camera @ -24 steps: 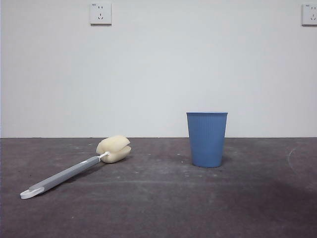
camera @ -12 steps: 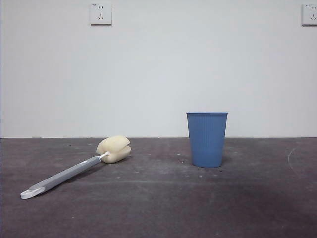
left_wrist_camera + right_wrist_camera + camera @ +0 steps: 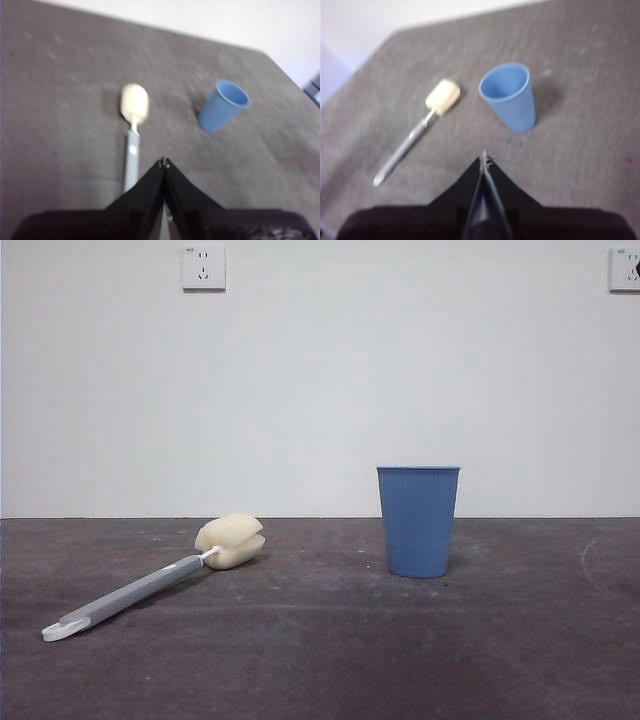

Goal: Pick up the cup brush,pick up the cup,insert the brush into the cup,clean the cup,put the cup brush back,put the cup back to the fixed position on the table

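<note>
The cup brush [image 3: 150,580] lies flat on the table [image 3: 320,660] at the left, sponge head toward the wall, white looped end nearest the camera. The blue cup [image 3: 418,521] stands upright right of centre, empty. In the left wrist view my left gripper [image 3: 164,162] hangs shut and empty high above the table, over the brush [image 3: 133,131] handle, with the cup [image 3: 223,105] off to one side. My right gripper [image 3: 484,160] is also shut and empty, high above the table, short of the cup [image 3: 510,96]; the brush [image 3: 423,125] lies farther away.
A white wall with two power sockets [image 3: 203,267] backs the table. A faint pale arc marks the table near the right edge [image 3: 590,565]. A dark speck shows at the top right corner [image 3: 636,270] of the front view.
A small dark tip has appeared at the top right edge of the front view. Brush and cup have not moved.
</note>
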You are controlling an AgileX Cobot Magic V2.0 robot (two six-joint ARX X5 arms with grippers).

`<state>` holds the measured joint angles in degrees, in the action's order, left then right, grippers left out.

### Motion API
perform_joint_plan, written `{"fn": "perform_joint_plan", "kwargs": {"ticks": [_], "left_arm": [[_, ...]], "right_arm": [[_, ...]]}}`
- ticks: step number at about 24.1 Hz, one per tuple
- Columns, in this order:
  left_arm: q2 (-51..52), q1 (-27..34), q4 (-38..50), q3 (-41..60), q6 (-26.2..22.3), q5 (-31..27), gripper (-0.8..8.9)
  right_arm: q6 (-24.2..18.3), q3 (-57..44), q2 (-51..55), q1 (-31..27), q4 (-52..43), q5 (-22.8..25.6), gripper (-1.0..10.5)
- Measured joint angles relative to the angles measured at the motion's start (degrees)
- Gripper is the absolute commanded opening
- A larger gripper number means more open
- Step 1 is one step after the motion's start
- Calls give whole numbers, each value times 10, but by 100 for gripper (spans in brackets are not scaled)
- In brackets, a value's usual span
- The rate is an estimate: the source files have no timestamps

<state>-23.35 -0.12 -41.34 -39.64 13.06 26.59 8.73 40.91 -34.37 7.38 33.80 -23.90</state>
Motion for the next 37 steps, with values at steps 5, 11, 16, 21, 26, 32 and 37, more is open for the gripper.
{"fn": "perform_joint_plan", "kwargs": {"ticks": [5,11,16,21,26,32,37], "left_arm": [[-55,0,-77,-50,-37,12,-6],[-91,0,-147,-61,-90,16,-7],[-104,0,-155,-61,-107,17,338],[-106,0,-155,-61,-110,48,588],[-138,-37,-133,-61,-111,49,588],[-248,-173,-43,-64,-92,-65,589],[-380,-279,36,-64,-57,-217,588]], "right_arm": [[-51,73,-61,0,104,-2,-8],[-100,84,-91,0,166,-1,0],[-116,84,-90,0,166,-1,241],[-117,84,-90,0,166,-1,486],[-117,84,-90,0,166,-1,486],[-118,84,-90,0,166,-1,486],[-117,84,-90,0,166,-1,486]]}}
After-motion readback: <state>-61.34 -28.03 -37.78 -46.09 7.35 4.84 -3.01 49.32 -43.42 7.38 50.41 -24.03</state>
